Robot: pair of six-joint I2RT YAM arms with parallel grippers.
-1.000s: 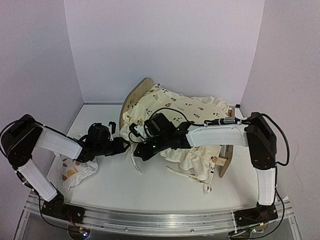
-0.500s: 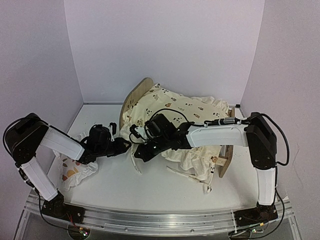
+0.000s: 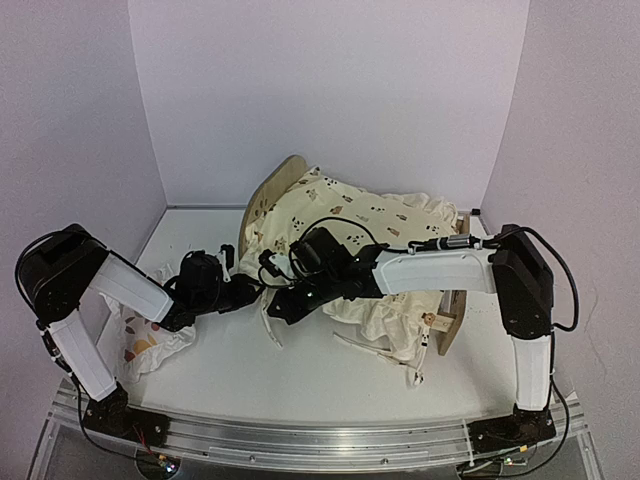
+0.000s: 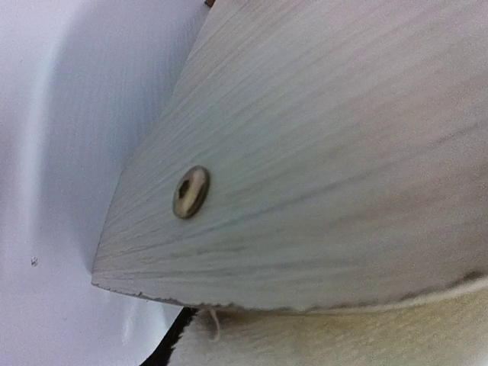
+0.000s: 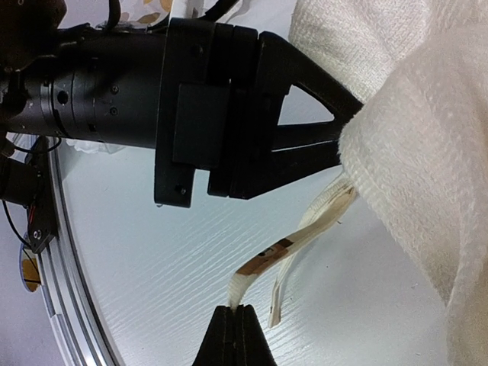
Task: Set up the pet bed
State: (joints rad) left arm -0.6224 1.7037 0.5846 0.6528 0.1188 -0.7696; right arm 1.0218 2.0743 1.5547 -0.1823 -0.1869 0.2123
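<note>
Where the table (image 3: 300,375) nears its left edge, toward the near-left corner, a pillow (image 3: 150,340) lies crumpled, partly under the left arm (image 3: 120,285). The left gripper (image 3: 250,290) reaches right to the near-left end of the bed (image 3: 275,180), tips at the cushion (image 3: 360,215) edge just beside the headboard (image 4: 328,130). In the right wrist view its fingers (image 5: 305,72) run into the fabric with the tips hidden, so I can't tell how far the jaws stand apart or whether they hold anything. In the left wrist view, headboard wood fills the frame, with one screw (image 4: 190,192) in it and cushion fabric along the bottom.

The bed sits at the far middle of the table and reaches toward the right edge. The arched headboard stands upright at its left end; the footboard (image 3: 448,322) is at the right end, closer to the near edge. The cushion is draped over it, bunched, spilling over the near side and hiding the base.

The right gripper (image 5: 235,313) is just right of the left gripper, low over the table in front of the bed. Its jaws are pinched tight on the end of a tie (image 5: 284,245) that runs back to the cushion edge. A second tie (image 5: 276,301) hangs free beside it. Further right a loose tie (image 3: 375,352) lies on the table by the cushion's near edge. The right arm (image 3: 440,270) stretches across the bed's near side from the near-right corner.
</note>
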